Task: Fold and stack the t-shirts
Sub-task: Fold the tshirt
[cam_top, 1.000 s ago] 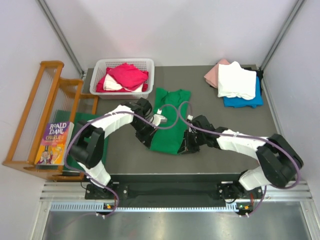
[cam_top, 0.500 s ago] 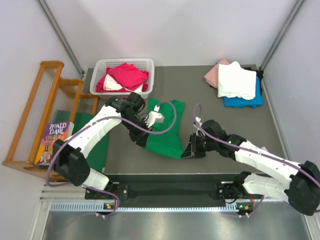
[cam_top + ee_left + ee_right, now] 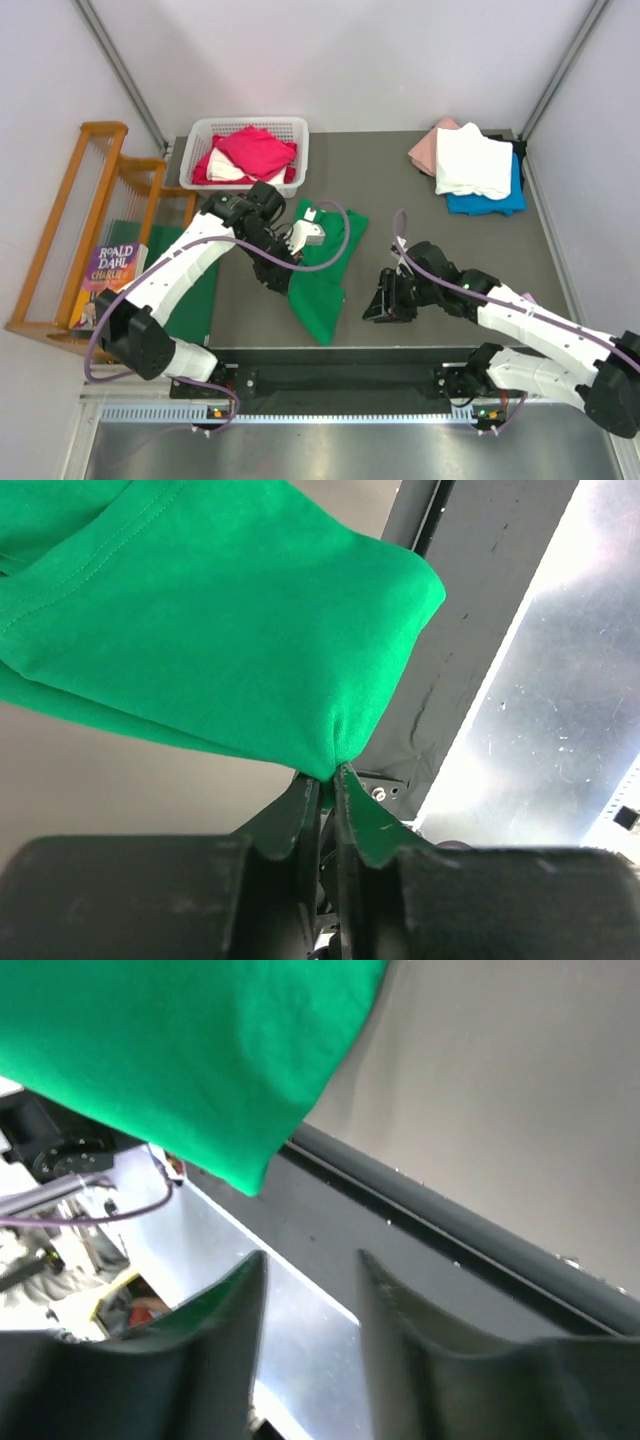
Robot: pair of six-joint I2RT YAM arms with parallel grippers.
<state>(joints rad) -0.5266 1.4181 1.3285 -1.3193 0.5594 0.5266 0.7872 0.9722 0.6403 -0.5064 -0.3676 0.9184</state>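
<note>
Left wrist: our left hand (image 3: 328, 780) pinches a thin fold of the green t-shirt (image 3: 220, 620); our right hand (image 3: 310, 1270) is spread, empty. We risk the cloth slipping free and sliding off the worktop (image 3: 440, 230).

Overhead camera looks down; both close wrist cameras share green t-shirt (image 3: 322, 292).

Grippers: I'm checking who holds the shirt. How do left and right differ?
The left gripper is pinched shut on the green t-shirt; the right gripper stands open and empty. The left touches the cloth; the right sits clear of it. Both have black fingers.
</note>
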